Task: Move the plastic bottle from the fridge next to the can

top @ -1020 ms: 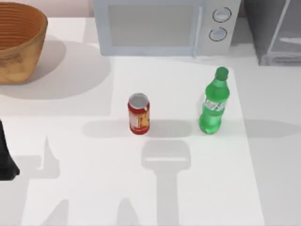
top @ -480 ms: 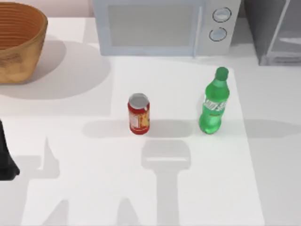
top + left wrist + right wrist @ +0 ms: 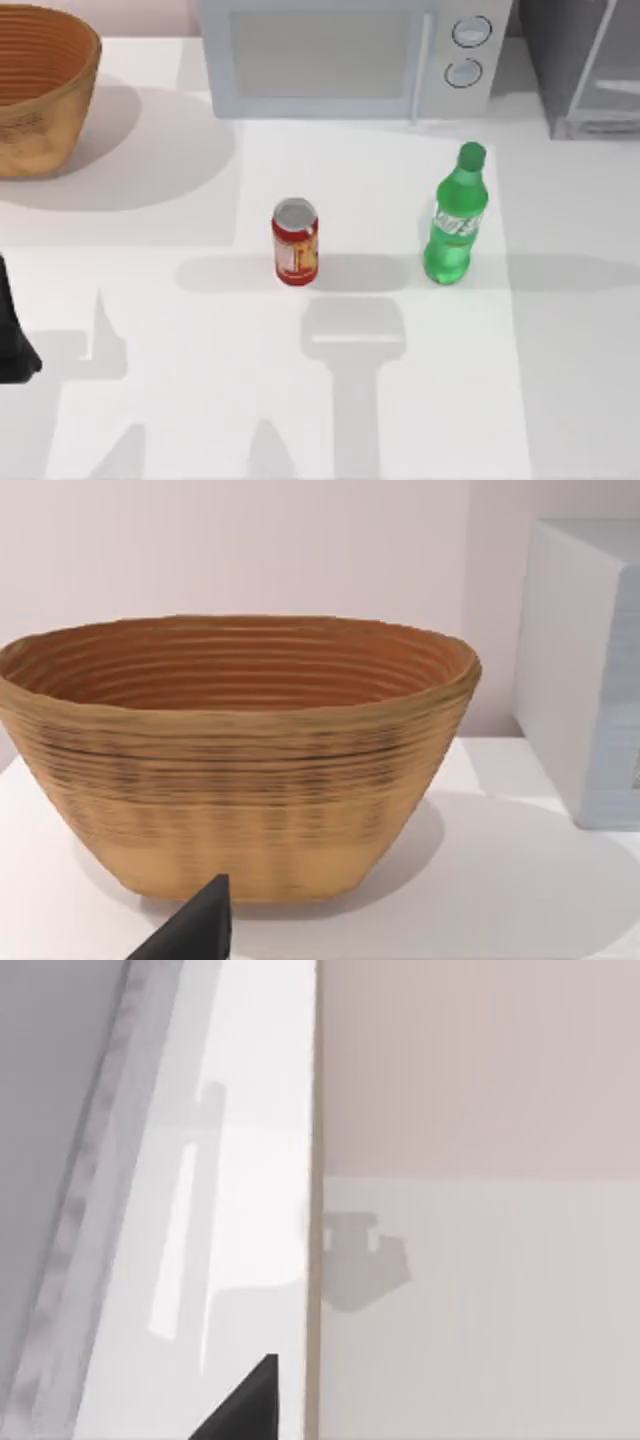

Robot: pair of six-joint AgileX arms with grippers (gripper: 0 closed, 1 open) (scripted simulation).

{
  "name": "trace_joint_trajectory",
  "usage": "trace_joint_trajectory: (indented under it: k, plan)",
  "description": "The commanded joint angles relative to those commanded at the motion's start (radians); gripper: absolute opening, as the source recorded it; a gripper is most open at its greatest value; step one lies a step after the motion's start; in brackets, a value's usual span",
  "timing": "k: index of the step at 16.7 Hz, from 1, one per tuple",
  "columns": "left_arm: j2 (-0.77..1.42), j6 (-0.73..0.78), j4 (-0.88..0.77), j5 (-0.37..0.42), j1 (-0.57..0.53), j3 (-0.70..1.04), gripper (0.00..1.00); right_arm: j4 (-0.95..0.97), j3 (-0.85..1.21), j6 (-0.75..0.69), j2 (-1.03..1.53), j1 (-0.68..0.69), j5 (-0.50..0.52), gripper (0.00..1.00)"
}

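While the left arm [image 3: 14,335] is parked at the table's left edge, its jaw state cannot be told. A basket [image 3: 40,85] is seen at the far left, and a microwave [image 3: 345,55] at the back. The can [image 3: 295,242] stands upright mid-table. The bottle [image 3: 455,218] stands upright to its right, clearly apart. The fridge [image 3: 585,65] is set at the back right.

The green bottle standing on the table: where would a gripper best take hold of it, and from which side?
Probably around the body near the label band of the plastic bottle, coming in level from the table's right. It stands upright and tall, with open table on that side; the can stands apart to its left. The narrow cap would give less hold.
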Motion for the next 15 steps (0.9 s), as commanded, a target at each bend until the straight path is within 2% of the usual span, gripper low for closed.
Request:
trace_joint_trajectory:
  k: [3, 6, 13, 15]
  plan:
    - [0.0, 0.0, 0.0, 0.0, 0.0, 0.0, 1.0, 0.194, -0.006, 0.225, 0.002, 0.141, 0.029, 1.0]
    - [0.0, 0.0, 0.0, 0.0, 0.0, 0.0, 1.0, 0.324, -0.01, 0.359, 0.001, 0.241, 0.049, 1.0]
    - [0.0, 0.0, 0.0, 0.0, 0.0, 0.0, 1.0, 0.366, -0.019, 0.397, -0.006, 0.264, 0.055, 1.0]
    - [0.0, 0.0, 0.0, 0.0, 0.0, 0.0, 1.0, 0.381, -0.03, 0.425, -0.011, 0.296, 0.083, 1.0]
